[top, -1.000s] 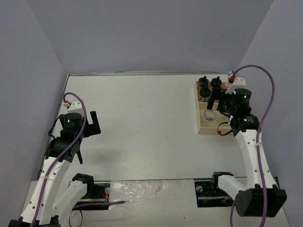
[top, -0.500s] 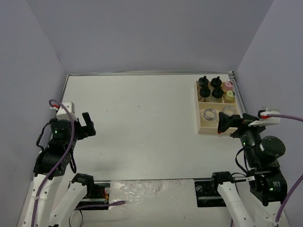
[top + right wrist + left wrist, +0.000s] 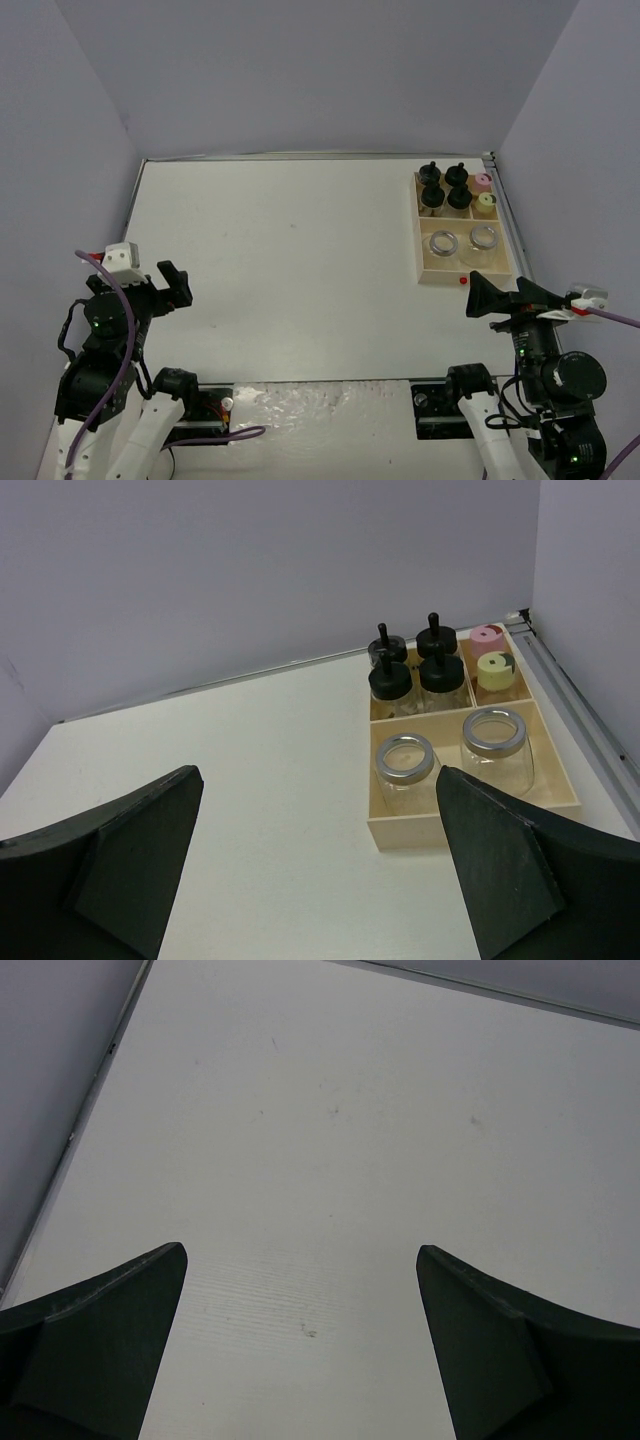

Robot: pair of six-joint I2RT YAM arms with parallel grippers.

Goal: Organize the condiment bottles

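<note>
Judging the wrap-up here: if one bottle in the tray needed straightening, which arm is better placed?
Right, probably. The right claw, open, hangs just short of the wooden tray, facing the condiment bottles; the left claw, also open, is far across the table.

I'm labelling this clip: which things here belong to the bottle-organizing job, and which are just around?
Job: four black-capped clear jars; pink-capped jar; yellow-capped jar; two wider silver-rimmed glass jars.
Just around: pale wooden compartmented tray holding them all; white table.
</note>
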